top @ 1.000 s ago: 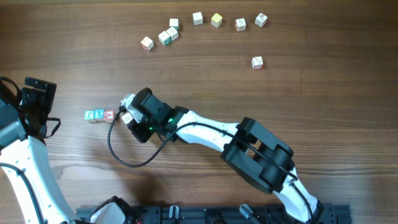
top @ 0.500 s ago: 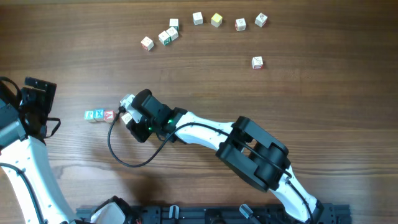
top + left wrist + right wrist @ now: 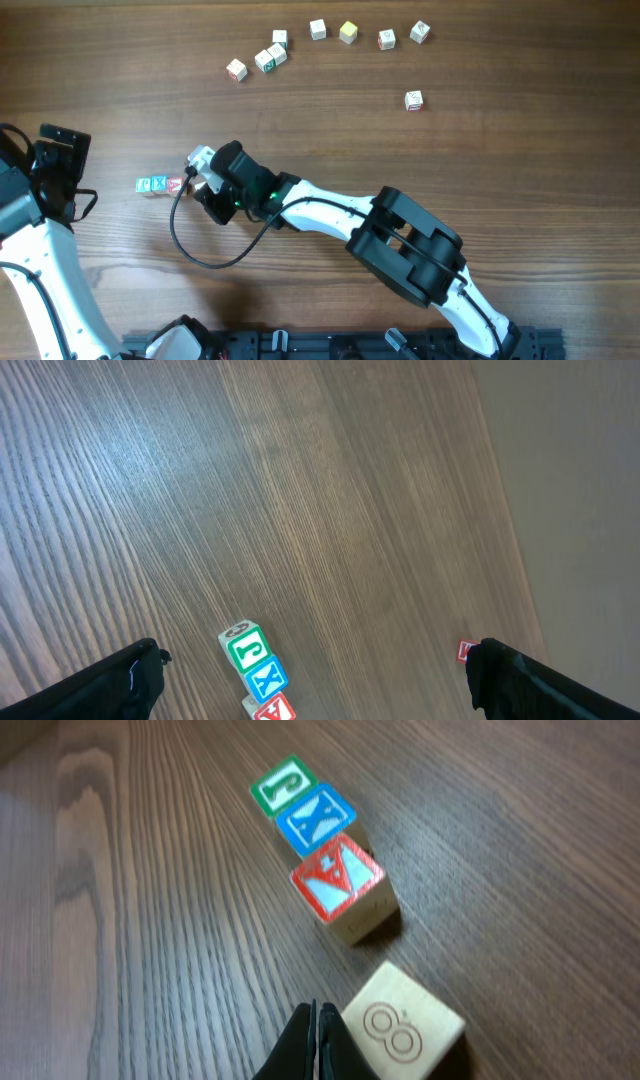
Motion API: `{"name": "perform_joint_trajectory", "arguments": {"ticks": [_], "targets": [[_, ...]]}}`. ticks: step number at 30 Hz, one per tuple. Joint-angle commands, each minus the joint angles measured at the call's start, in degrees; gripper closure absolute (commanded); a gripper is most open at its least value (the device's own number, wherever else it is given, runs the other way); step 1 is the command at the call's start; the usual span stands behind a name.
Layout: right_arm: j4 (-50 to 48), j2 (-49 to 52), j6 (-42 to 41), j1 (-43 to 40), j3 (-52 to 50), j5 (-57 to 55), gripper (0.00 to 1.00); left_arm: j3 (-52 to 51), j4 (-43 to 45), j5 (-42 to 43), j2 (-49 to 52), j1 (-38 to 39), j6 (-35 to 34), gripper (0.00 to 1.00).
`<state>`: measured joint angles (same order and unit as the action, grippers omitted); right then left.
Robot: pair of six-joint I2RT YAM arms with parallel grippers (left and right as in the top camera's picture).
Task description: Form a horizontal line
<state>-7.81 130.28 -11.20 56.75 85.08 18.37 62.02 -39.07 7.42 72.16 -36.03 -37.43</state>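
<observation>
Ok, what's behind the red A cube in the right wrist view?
The blue X cube sits directly behind the red A cube, then the green cube beyond. The X cube's near side is covered.

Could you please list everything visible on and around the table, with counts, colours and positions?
row of cubes: three, with green, blue and red letter tops, edge to edge, at the table's left
engraved cube: one, pale wood, askew, just short of the row's red end
loose cubes: nine, pale, one yellow-topped; eight in an arc along the far side, one set nearer
table: one, brown wood grain
cable: one, black, looping from the right wrist
left gripper: open, empty, left of the row
right gripper: shut, holding nothing, beside the engraved cube
</observation>
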Motion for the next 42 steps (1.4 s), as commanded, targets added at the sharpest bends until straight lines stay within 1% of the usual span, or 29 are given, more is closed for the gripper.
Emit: {"name": "perform_joint_trajectory", "arguments": {"ticks": [1, 5, 9, 12, 14, 25, 31, 35, 39, 42], "targets": [[-0.7, 1.5, 0.6, 0.3, -0.2, 0.5, 0.95, 1.0, 0.0, 0.5, 0.0, -0.2, -0.5, 0.0], [2.3, 0.2, 0.7, 0.3, 0.6, 0.5, 0.95, 1.0, 0.0, 0.5, 0.0, -0.2, -0.5, 0.0], [9.5, -2.5, 0.7, 0.3, 0.6, 0.6, 0.95, 1.0, 0.0, 0.5, 0.0, -0.2, -0.5, 0.0], [11.9, -2.6, 0.9, 0.4, 0.5, 1.1, 0.96, 1.0, 0.0, 0.5, 0.0, -0.2, -0.5, 0.0], [11.7, -2.2, 2.4, 0.4, 0.4, 1.0, 0.95, 1.0, 0.0, 0.5, 0.0, -0.2, -0.5, 0.0], [4.8, 0.0, 2.2, 0.4, 0.4, 0.8, 0.95, 1.0, 0.0, 0.5, 0.0, -0.2, -0.5, 0.0], [2.6, 0.3, 2.0, 0.5, 0.3, 0.7, 0.95, 1.0, 0.0, 0.5, 0.0, -0.2, -0.5, 0.0], [1.2, 0.9, 2.0, 0.5, 0.3, 0.7, 0.93, 1.0, 0.0, 0.5, 0.0, -0.2, -0.5, 0.0], [0.2, 1.0, 2.1, 0.5, 0.3, 0.7, 0.93, 1.0, 0.0, 0.5, 0.0, -0.2, -0.5, 0.0], [0.6, 0.8, 2.1, 0.5, 0.4, 1.2, 0.96, 1.0, 0.0, 0.5, 0.0, -0.2, -0.5, 0.0]]}}
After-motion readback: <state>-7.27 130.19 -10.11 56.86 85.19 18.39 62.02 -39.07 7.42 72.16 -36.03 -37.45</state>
